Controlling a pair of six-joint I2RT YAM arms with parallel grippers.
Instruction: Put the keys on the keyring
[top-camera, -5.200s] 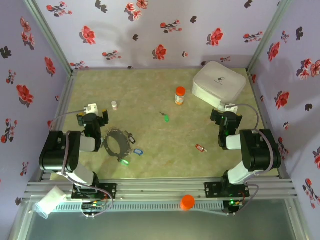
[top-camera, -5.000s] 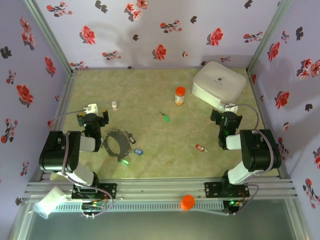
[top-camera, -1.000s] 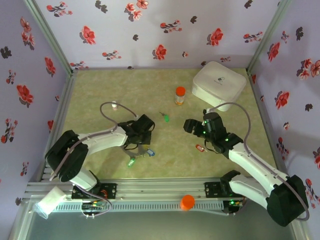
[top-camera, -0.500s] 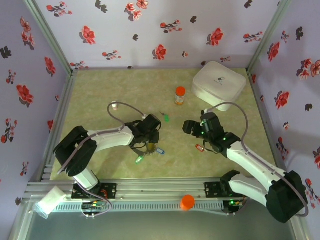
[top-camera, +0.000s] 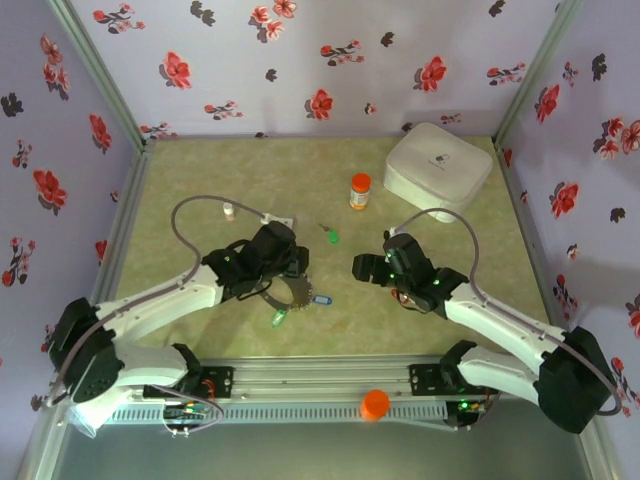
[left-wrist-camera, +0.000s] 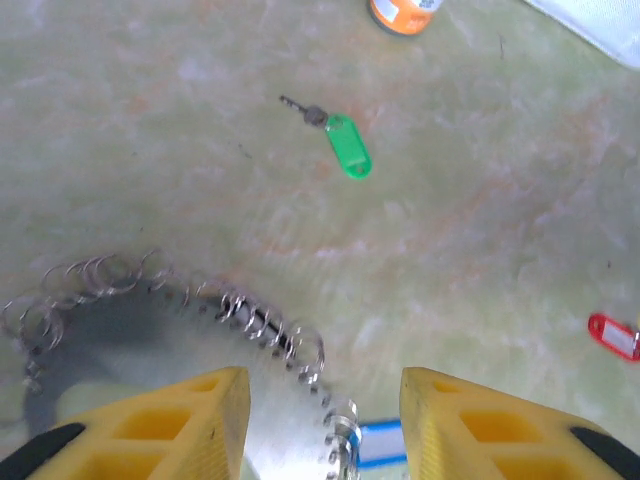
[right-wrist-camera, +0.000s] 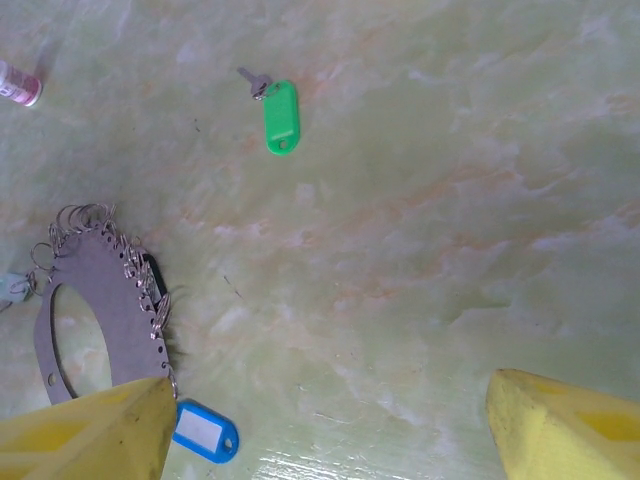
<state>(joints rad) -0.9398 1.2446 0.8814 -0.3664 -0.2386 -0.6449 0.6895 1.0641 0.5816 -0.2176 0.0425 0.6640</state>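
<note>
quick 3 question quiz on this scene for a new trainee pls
1. True or false: the green key lies apart from the keyring.
2. Which tag lies right beside the keyring's edge? A red, B blue, C orange.
3. Fill in: the right gripper has its jaws ____, with nothing between them.

Key: 1 true. 2 B, the blue tag. 3 open.
</note>
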